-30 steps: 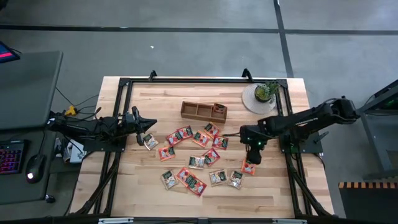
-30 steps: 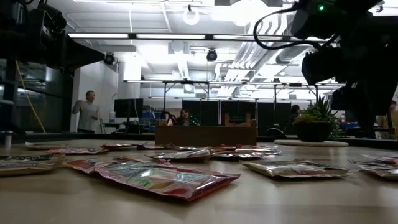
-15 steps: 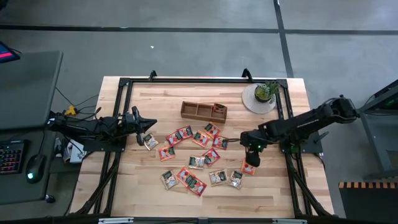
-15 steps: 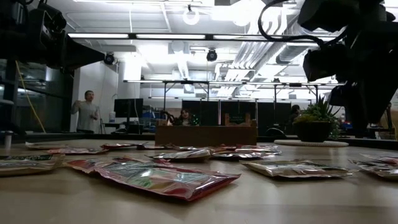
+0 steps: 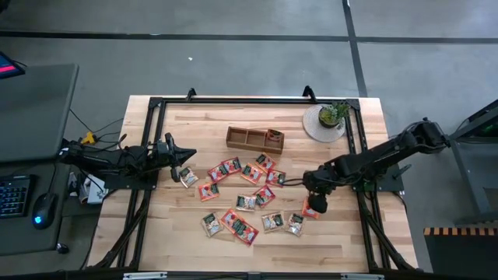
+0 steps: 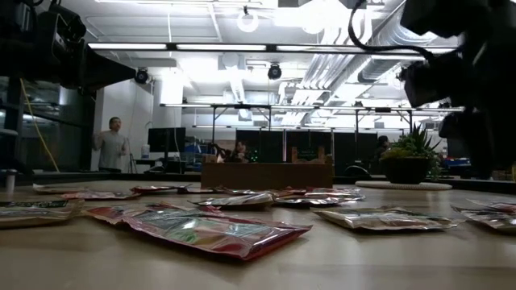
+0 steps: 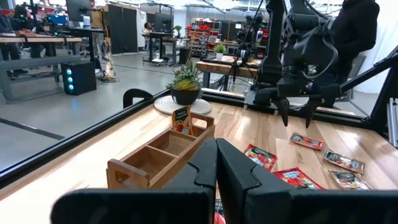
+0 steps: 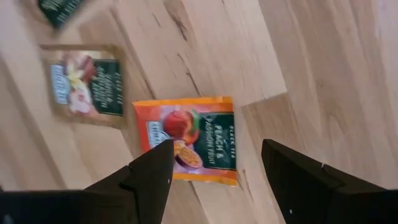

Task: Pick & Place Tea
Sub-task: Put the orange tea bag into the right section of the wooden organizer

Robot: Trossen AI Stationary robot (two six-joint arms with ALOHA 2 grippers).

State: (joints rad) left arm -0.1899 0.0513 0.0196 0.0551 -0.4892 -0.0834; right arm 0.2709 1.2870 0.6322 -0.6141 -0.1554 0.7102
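Note:
Several red-orange and pale tea sachets [image 5: 245, 194] lie flat and scattered on the wooden table. My right gripper [image 5: 314, 204] hovers open over an orange sachet [image 5: 310, 208] at the right end of the scatter. In the right wrist view this sachet [image 8: 189, 148] lies flat between and just beyond the spread fingers of my right gripper [image 8: 217, 171], untouched. In the left wrist view my right gripper [image 7: 298, 107] still stands above the table. My left gripper [image 5: 185, 159] waits shut at the table's left side, its fingers [image 7: 216, 171] closed on nothing.
The long wooden tray [image 5: 254, 139] stands beyond the scatter, with a red sachet [image 5: 273, 136] in its right compartment. A small potted plant [image 5: 333, 114] sits on a round white disc at the far right corner. A pale sachet [image 8: 87, 84] lies beside the orange one. A black frame [image 5: 152, 105] edges the table.
My right gripper has barely moved and is still over the orange sachet at the right end of the scatter. Its fingers stay spread. No sachet has moved.

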